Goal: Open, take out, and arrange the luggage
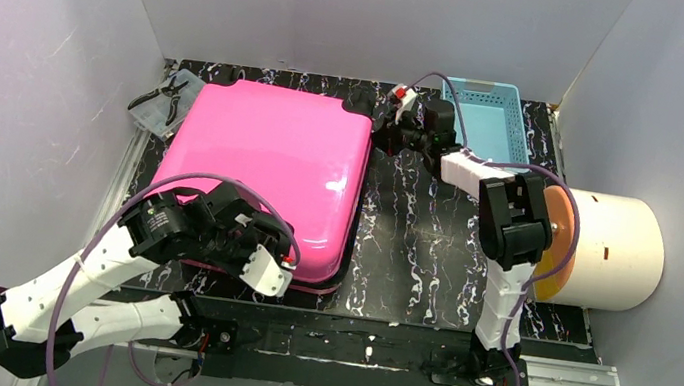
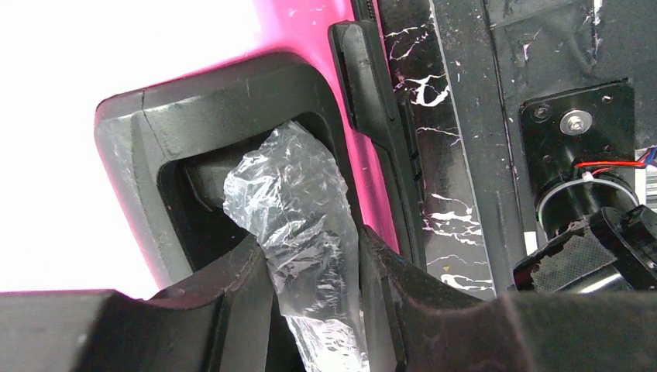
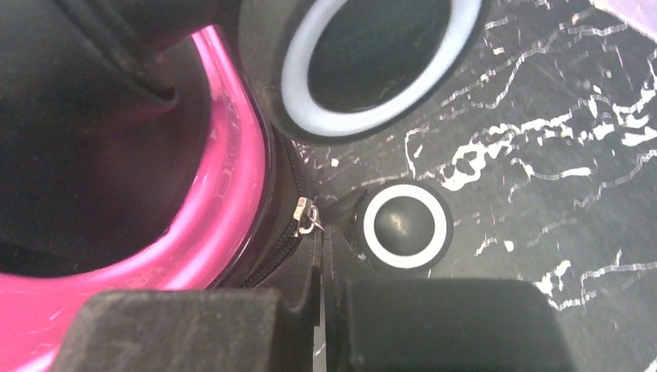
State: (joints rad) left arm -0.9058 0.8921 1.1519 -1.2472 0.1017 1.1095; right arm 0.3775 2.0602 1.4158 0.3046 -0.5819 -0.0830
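Note:
The hot-pink luggage (image 1: 266, 167) lies flat and closed on the black marbled table. My left gripper (image 1: 272, 269) is at its near right edge. In the left wrist view the gripper (image 2: 310, 244) is shut on the black handle, which is wrapped in clear plastic (image 2: 290, 194) and sits in a black recess (image 2: 194, 108). My right gripper (image 1: 390, 124) is at the far right corner. In the right wrist view its fingers (image 3: 321, 232) are pressed together on the silver zipper pull (image 3: 308, 217), beside a black wheel (image 3: 407, 225) and the pink shell (image 3: 225, 178).
A light-blue plastic basket (image 1: 489, 123) stands at the back right. A cream cylinder (image 1: 612, 251) lies on its side at the right edge. A clear bag with pliers (image 1: 164, 99) lies at the back left. Grey walls enclose three sides.

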